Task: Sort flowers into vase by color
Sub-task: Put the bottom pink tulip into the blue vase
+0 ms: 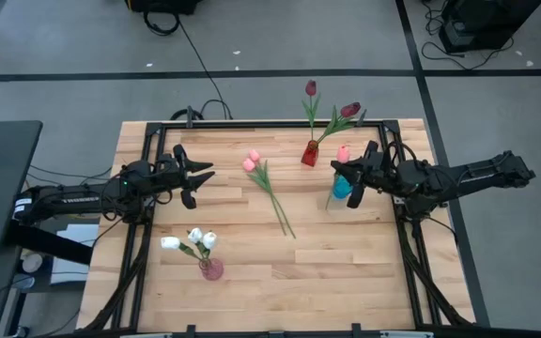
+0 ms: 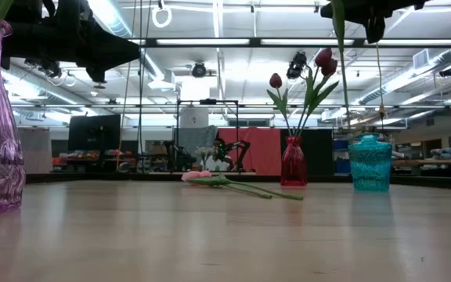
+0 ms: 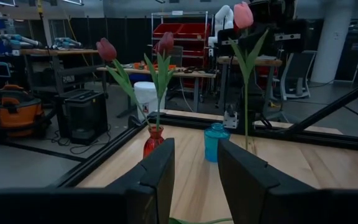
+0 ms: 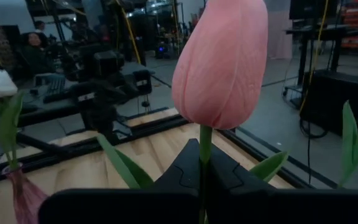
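The right pincer is clamped on the green stem of a pink artificial tulip, fingers closed tight just under the bud, so the flower stands upright in its grip. In the high view this pincer hangs directly over the teal ribbed glass vase at the right side of the wooden tabletop, the stem trailing down to the left of the vase mouth (the tip has not entered the neck).

The step in hand looks like seating a pink flower in the teal vase. Next, I judge, it calls for a move to the right to bring the stem's end over the narrow neck, then a descent, then letting go.

Just beside, the red glass vase holds two dark red tulips. Two more pink tulips lie flat mid-tabletop, stems pointing toward the near edge, waiting their turn. The pink-purple glass vase with white tulips stands near the front.

The left pincer waits at the left, fingers parted and empty.
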